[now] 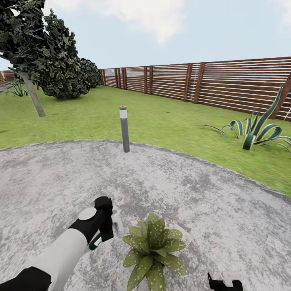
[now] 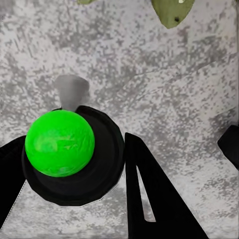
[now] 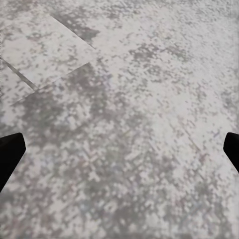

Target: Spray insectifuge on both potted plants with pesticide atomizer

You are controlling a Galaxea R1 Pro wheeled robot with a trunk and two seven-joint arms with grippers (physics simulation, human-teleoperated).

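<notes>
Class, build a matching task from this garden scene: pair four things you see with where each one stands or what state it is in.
Things:
1. bollard lamp
2. potted plant
3. wooden fence
4. right pincer

Places or states:
a. along the lawn's far side
b. open over bare paving
c. at the patio's far edge
d. on the patio, beside the left pincer

Pairs: 1-c, 2-d, 3-a, 4-b

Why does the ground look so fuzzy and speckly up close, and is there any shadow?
In the right wrist view the paved patio is a blotchy, pixelated blur. In the left wrist view it is grainy too, with a soft grey smudge beside the bright green ball. In the head view the fence looks sharp, light is even, and the potted plant casts hardly any shadow.
</notes>
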